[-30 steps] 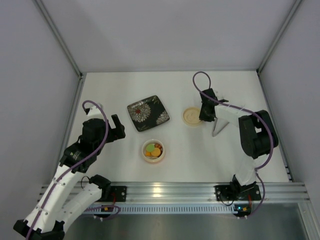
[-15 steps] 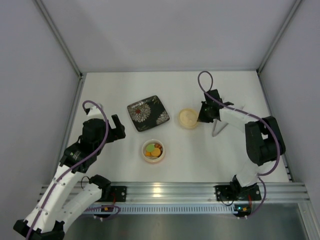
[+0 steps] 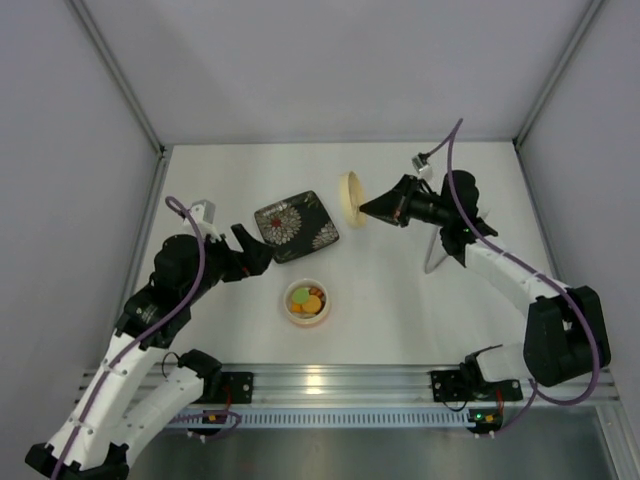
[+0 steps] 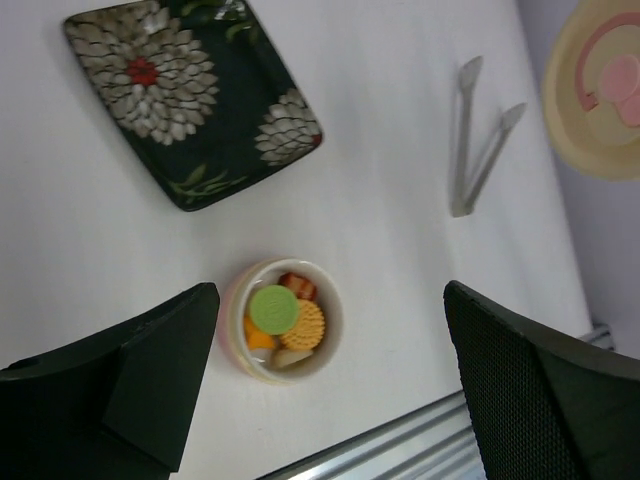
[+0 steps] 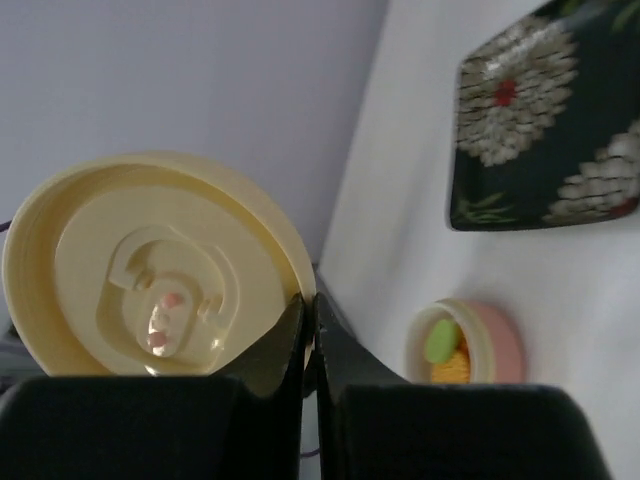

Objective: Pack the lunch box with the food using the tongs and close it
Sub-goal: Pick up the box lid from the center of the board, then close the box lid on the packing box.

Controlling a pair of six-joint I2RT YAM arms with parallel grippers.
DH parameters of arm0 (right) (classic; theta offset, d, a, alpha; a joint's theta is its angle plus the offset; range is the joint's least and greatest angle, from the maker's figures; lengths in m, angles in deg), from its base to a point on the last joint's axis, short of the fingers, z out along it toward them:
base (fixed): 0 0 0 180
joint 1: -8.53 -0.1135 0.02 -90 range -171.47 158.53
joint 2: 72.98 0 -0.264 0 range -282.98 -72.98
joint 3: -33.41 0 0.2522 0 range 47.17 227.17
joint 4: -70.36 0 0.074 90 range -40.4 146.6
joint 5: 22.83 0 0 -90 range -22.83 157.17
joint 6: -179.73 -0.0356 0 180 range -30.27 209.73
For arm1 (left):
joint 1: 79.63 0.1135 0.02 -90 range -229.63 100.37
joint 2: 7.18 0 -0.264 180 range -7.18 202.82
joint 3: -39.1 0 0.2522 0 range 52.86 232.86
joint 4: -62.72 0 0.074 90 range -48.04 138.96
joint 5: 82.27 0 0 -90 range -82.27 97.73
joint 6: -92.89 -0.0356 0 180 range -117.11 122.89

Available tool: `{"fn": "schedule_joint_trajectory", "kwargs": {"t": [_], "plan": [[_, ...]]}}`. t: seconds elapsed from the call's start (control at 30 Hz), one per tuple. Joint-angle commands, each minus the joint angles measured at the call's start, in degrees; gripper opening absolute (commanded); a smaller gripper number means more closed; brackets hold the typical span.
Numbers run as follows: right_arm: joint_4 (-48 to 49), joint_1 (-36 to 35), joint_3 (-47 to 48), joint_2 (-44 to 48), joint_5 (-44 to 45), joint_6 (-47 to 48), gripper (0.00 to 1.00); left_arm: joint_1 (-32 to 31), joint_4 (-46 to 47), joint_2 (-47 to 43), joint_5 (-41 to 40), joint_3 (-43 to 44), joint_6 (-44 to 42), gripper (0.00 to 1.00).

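Right hand (image 3: 370,208): pinching the lid (image 3: 350,198) at its rim, lid on edge, lifted.
Left hand (image 3: 256,252): spread wide, lunch box (image 3: 306,322) near, untouched.
Tongs (image 3: 436,256): flat on the surface (image 3: 380,300), apart from both hands.

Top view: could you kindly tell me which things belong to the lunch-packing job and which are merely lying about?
Part of the job:
- lunch box, pink-sided
- food, already inside it
- lid, pinched at its edge by the right gripper
- tongs, lying unheld

Just lying about:
- black floral plate
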Motion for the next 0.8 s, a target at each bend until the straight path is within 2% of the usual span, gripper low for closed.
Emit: {"fn": "schedule_joint_trajectory", "kwargs": {"t": [0.0,0.03,0.07,0.1,0.13,0.2,0.27,0.47,0.7,0.77], "plan": [[28.6,0.2,-3.9,3.7,-14.1,-22.3,0.00,-0.3,11.9,1.1,10.3,2.4,6.0,0.99],[39.8,0.3,-5.0,3.8,-15.7,-26.5,0.00,-0.2,13.6,1.6,13.5,2.3,7.0,0.99],[45.7,0.1,-5.9,3.9,-16.3,-30.3,0.00,-0.3,17.2,2.4,15.3,2.3,8.0,0.99],[51.8,0.1,-7.8,3.6,-16.6,-38.5,0.00,-0.2,19.4,2.8,17.1,1.9,10.3,0.99],[63.6,-0.1,-8.8,3.5,-16.5,-42.7,0.00,-0.2,21.5,3.0,20.0,1.8,11.6,0.99],[74.6,-0.1,-10.3,1.9,-16.4,-53.6,0.00,-0.2,27.6,3.7,22.3,1.5,15.0,0.99],[84.3,-0.3,-10.5,1.0,-16.6,-58.7,0.00,-0.2,33.3,4.5,25.2,1.2,17.4,0.99],[84.3,-0.3,-12.3,3.1,-17.9,-56.1,0.00,-0.7,45.0,7.1,29.8,1.1,27.0,0.99],[84.3,-0.2,-12.9,3.1,-17.3,-55.1,0.00,-3.3,45.1,10.8,27.7,5.9,28.4,0.99],[83.7,-0.2,-12.8,4.0,-16.7,-52.3,0.00,-4.8,46.0,12.5,26.8,6.0,29.9,0.99]]}}
